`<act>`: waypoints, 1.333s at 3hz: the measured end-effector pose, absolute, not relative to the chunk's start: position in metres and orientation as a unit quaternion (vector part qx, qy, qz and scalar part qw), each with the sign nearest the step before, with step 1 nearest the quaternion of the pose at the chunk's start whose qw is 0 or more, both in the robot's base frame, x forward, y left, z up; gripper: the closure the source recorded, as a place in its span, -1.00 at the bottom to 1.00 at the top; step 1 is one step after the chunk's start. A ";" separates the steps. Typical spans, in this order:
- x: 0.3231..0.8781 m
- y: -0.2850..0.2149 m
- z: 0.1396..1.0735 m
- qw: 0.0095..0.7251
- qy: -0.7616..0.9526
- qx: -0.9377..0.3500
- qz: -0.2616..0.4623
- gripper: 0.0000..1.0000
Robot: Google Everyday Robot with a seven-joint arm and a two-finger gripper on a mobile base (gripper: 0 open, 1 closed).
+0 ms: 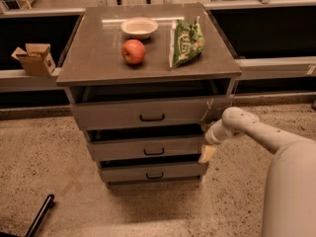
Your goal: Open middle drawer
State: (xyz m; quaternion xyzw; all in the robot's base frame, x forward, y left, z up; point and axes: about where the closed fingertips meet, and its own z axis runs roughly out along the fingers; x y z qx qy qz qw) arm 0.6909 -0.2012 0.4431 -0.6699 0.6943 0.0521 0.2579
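Gripper [207, 149]: low at the right side of the cabinet [98, 58], just beside the right end of the middle drawer [123, 150]; its grip cannot be told. Drawer sits between two other fronts, dark gap above

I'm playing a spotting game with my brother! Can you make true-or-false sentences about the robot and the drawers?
1. A red apple sits on top of the cabinet. True.
2. The white bowl is inside a drawer. False: it stands on the cabinet top, behind the apple.
3. The gripper is by the right end of the middle drawer. True.
4. The green bag lies left of the apple. False: it lies to its right.
5. The gripper is on the middle drawer's handle. False: the handle is at the centre, apart from it.
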 end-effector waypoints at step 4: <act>0.694 -0.172 0.407 0.226 0.682 -0.691 0.077 -0.08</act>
